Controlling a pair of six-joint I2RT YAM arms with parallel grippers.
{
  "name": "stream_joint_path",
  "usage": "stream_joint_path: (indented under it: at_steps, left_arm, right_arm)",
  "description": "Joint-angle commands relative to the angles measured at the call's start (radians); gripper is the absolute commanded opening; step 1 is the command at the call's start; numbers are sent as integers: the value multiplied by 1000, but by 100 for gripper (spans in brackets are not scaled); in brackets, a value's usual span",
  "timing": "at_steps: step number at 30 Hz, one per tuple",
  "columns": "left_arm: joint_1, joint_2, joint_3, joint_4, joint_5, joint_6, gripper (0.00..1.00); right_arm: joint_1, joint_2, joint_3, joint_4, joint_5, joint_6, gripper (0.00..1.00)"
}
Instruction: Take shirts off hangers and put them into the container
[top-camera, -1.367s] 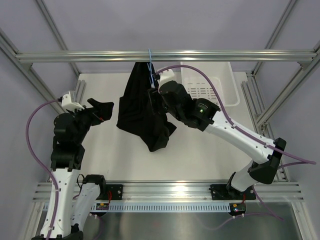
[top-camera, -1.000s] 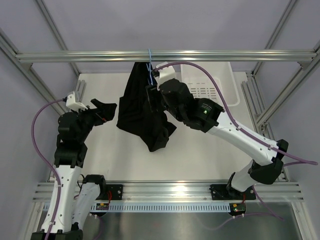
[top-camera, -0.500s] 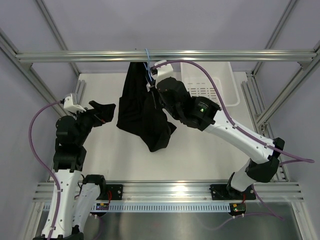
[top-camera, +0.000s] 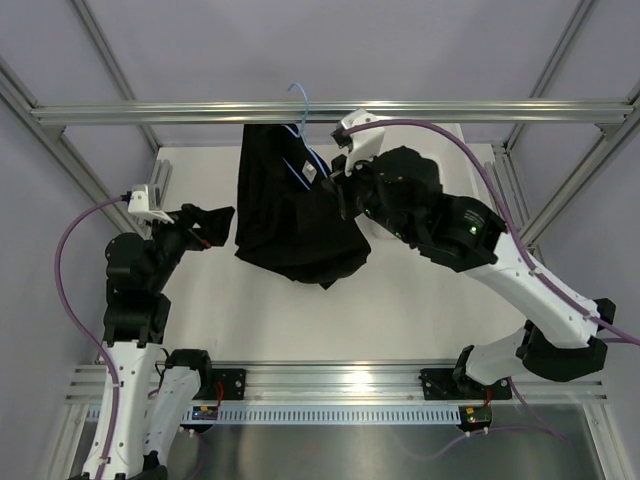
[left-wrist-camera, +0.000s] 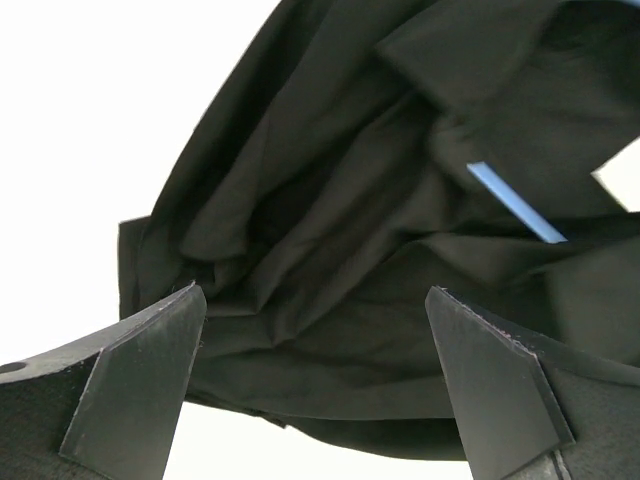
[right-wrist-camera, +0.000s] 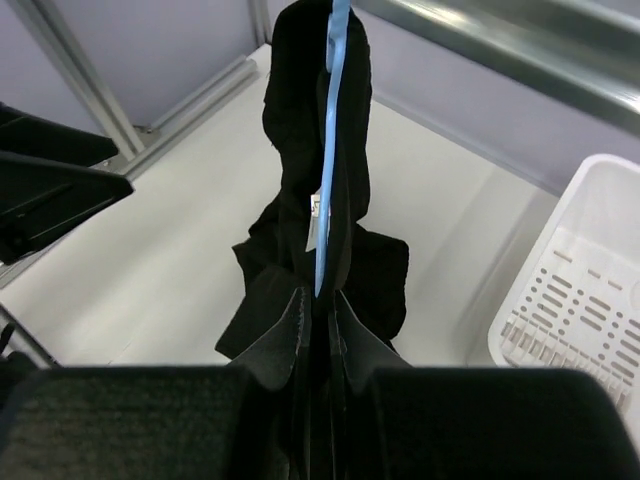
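The black shirt (top-camera: 295, 225) hangs on the light-blue hanger (right-wrist-camera: 328, 150) in the middle of the frame. It is above the white worktop (top-camera: 400, 310), and its lower part is loose and crumpled. The hook of the hanger shows at the metal rail (top-camera: 450, 108), but we cannot tell if it rests on the rail. A small white label (top-camera: 311, 172) is visible near the neck of the shirt.

The right gripper (right-wrist-camera: 320, 295) is at the upper part of the shirt. Its fingers are pressed together and pinch the hanger wire, with black fabric on both sides of it.

The left gripper (left-wrist-camera: 312, 292) is just beside the left edge of the shirt. Its fingers (left-wrist-camera: 140, 390) are spread wide and hold nothing, and the wrist view does not show if they touch the fabric.

The white basket (right-wrist-camera: 590, 250) stands on the worktop to the right of the shirt, apart from it. We see only bare slots in the part of it that shows.
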Motion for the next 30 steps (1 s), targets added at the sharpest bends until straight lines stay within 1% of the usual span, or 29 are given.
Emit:
stream_joint_path:
  at_steps: [1, 5, 6, 8, 9, 11, 12, 16, 19, 21, 24, 25, 27, 28, 29, 30]
  left_arm:
    - [2, -27, -3, 89, 27, 45, 99]
    - [2, -16, 29, 80, 56, 55, 99]
    - [2, -4, 66, 65, 67, 69, 99]
    - [2, 30, 104, 16, 88, 98, 99]
    - [2, 40, 122, -7, 125, 107, 99]
    - [2, 62, 175, -14, 179, 127, 95]
    - [2, 70, 193, -26, 208, 127, 93]
    - [2, 103, 335, -95, 213, 144, 91]
    - [0, 143, 383, -93, 239, 134, 89]
    - [-6, 181, 425, -86, 265, 121, 85]
    - [-52, 202, 425, -52, 242, 106, 86]
    - [-102, 221, 426, -55, 230, 114, 86]
    - [-174, 234, 417, -49, 158, 138, 83]
    - [-250, 248, 416, -49, 127, 150, 80]
    - [-282, 254, 417, -58, 62, 169, 80]
    - [-302, 257, 416, -64, 43, 173, 80]
  right_arm:
    - [9, -51, 109, -31, -94, -76, 0]
    - [9, -65, 136, -41, -168, -92, 0]
    - [8, -70, 137, -35, -177, -95, 0]
    - [9, -59, 179, -82, -200, -90, 0]
    - [8, -48, 185, -102, -218, -86, 0]
    - [9, -63, 145, -110, -283, -61, 0]
    - [9, -76, 118, -97, -291, -52, 0]
    - [9, -142, -58, -35, -321, 9, 0]
    - [11, -179, -129, -18, -350, 42, 0]
    - [9, -180, -140, -21, -383, 60, 0]
    - [12, -185, -166, 7, -435, 95, 0]
    - [12, -182, -166, 19, -447, 111, 0]
    - [11, -163, -154, 24, -452, 125, 0]
    - [12, -157, -139, 28, -461, 131, 0]
    - [11, -143, -130, 30, -461, 137, 0]
    - [12, -136, -116, 30, -458, 138, 0]
